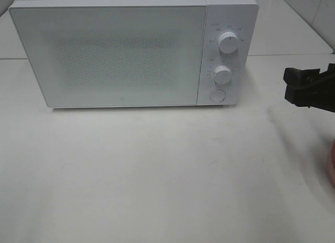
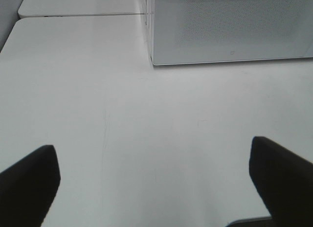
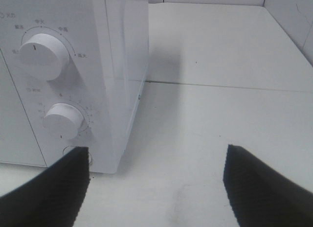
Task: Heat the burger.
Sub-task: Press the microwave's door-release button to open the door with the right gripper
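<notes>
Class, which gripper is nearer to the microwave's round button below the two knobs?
Right. The right gripper hangs just right of the control panel that carries the button. The left gripper faces the microwave door's opposite corner, across a stretch of table.

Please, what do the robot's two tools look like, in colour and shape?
Both are black. The left tool shows two matte fingers with blunt, angled tips. The right tool has fingers with finely ribbed faces, and looks blocky in the high view. No markings or cables are visible.
</notes>
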You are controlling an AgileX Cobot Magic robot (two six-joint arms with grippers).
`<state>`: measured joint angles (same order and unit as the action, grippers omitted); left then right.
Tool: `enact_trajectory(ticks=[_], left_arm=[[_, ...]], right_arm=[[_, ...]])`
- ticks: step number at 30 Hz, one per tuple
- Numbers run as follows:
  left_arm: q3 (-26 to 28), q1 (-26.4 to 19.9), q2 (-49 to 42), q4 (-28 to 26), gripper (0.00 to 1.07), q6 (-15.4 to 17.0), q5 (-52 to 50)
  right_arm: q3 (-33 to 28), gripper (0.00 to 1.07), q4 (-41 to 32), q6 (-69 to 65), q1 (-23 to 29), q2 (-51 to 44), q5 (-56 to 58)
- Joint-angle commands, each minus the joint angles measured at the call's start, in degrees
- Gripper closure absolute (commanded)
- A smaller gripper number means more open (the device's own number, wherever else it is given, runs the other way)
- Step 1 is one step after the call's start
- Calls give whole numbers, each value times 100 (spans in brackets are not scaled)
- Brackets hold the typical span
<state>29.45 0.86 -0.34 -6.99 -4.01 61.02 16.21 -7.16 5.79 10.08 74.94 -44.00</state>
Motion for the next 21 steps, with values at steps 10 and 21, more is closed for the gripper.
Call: enact_trajectory(ticks=[10, 21], left_arm=[[0, 0, -23, -6, 9, 23, 6], [0, 0, -23, -6, 9, 23, 6]], right_arm=[[-246, 32, -1931, 1077, 1593, 940, -1730], [-246, 32, -3002, 1071, 2699, 1621, -2601]])
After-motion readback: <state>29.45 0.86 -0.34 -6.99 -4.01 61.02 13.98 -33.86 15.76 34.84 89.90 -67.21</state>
